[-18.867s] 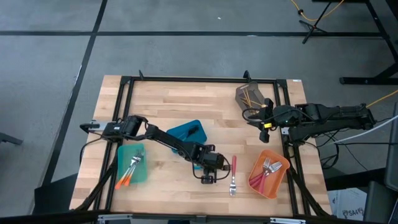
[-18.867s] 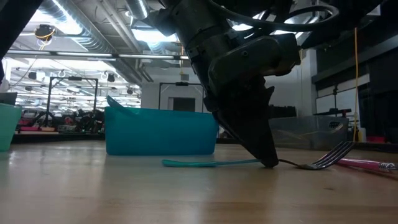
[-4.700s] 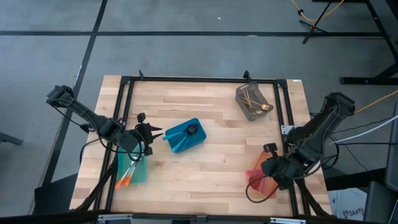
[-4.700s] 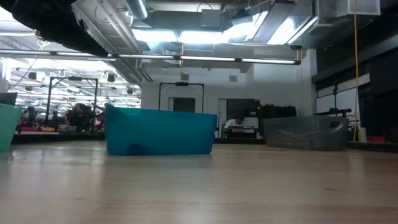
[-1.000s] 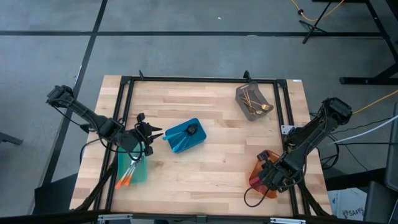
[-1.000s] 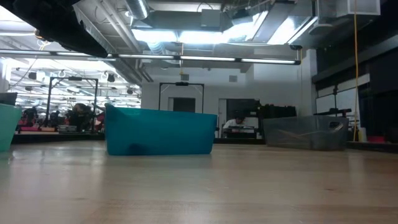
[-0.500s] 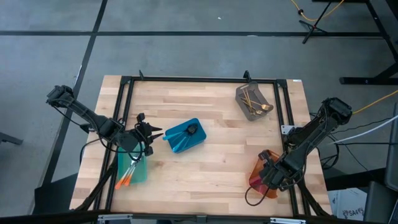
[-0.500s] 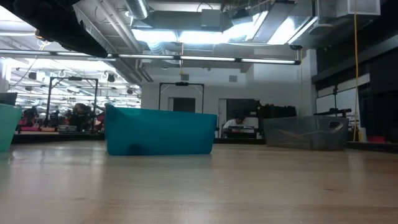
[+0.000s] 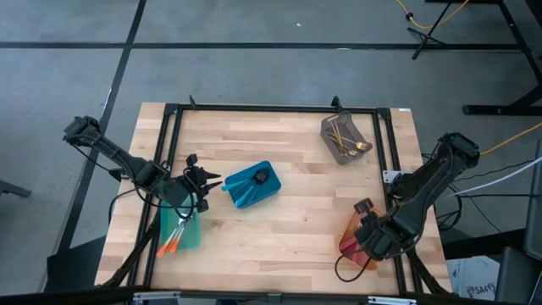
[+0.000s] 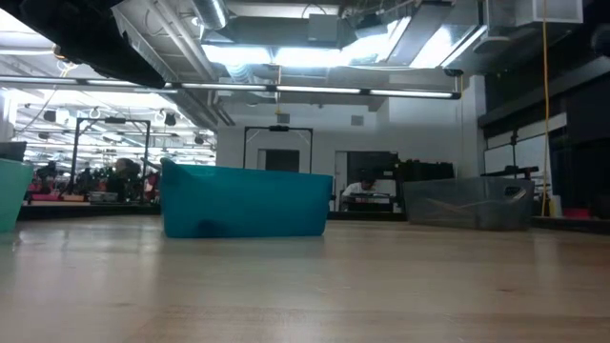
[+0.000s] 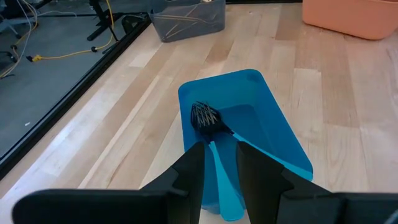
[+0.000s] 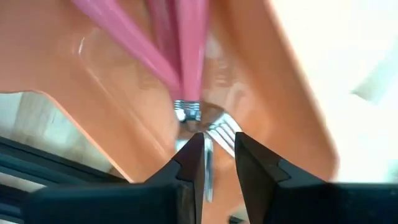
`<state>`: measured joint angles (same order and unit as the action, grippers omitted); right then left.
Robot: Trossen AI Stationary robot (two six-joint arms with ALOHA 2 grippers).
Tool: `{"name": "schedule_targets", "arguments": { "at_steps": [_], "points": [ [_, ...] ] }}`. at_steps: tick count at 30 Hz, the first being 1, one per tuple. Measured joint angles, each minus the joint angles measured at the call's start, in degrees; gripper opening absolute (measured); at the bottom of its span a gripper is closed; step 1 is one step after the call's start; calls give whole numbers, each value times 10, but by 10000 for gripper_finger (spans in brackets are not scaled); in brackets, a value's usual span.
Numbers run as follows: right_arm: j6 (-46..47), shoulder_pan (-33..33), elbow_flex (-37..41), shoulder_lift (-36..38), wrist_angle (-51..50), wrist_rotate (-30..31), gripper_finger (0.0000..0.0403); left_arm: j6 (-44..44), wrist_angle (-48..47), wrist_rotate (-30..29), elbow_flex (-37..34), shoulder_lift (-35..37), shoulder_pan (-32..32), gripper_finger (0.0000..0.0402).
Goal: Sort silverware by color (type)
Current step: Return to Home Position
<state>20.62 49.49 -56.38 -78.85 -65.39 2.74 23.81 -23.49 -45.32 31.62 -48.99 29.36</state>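
Note:
All the silverware lies in bins. Orange-handled forks (image 9: 175, 233) are in the teal bin (image 9: 188, 222). A dark-headed fork (image 11: 205, 116) is in the blue bin (image 11: 273, 134). Gold pieces (image 9: 343, 140) are in the grey bin (image 9: 329, 129). Pink-handled forks (image 12: 186, 56) rest in the orange bin (image 12: 81, 81). My right gripper (image 12: 219, 138) hangs above that bin, pointing down, narrowly open and holding nothing. It shows in the high view too (image 9: 373, 237). My left gripper (image 11: 219, 144) is narrowly open and empty; it hovers at the table's left, between the teal and blue bins (image 9: 206, 180).
A black frame (image 9: 254, 108) runs round the tabletop. Bare wood lies between the blue bin (image 9: 251, 185) and the orange bin (image 9: 349, 246), and along the far side. In the low view only the teal bin, blue bin (image 10: 246, 202) and grey bin (image 10: 467, 205) stand on the table.
My right gripper has risen straight up out of the orange bin, still pointing down; the forks stay in the bin.

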Motion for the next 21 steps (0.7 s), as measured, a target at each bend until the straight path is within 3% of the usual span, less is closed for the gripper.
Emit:
{"name": "schedule_targets", "arguments": {
  "at_steps": [10,16,21],
  "points": [
    [-33,-20,-130,0,-86,105,75,-4,27,1,0,0,-1,85],
    [-98,-86,-219,0,-101,148,76,-68,43,66,25,12,-35,85],
    [-166,-154,-276,3,-104,147,76,-130,42,114,48,40,-87,85]
  ]
}}
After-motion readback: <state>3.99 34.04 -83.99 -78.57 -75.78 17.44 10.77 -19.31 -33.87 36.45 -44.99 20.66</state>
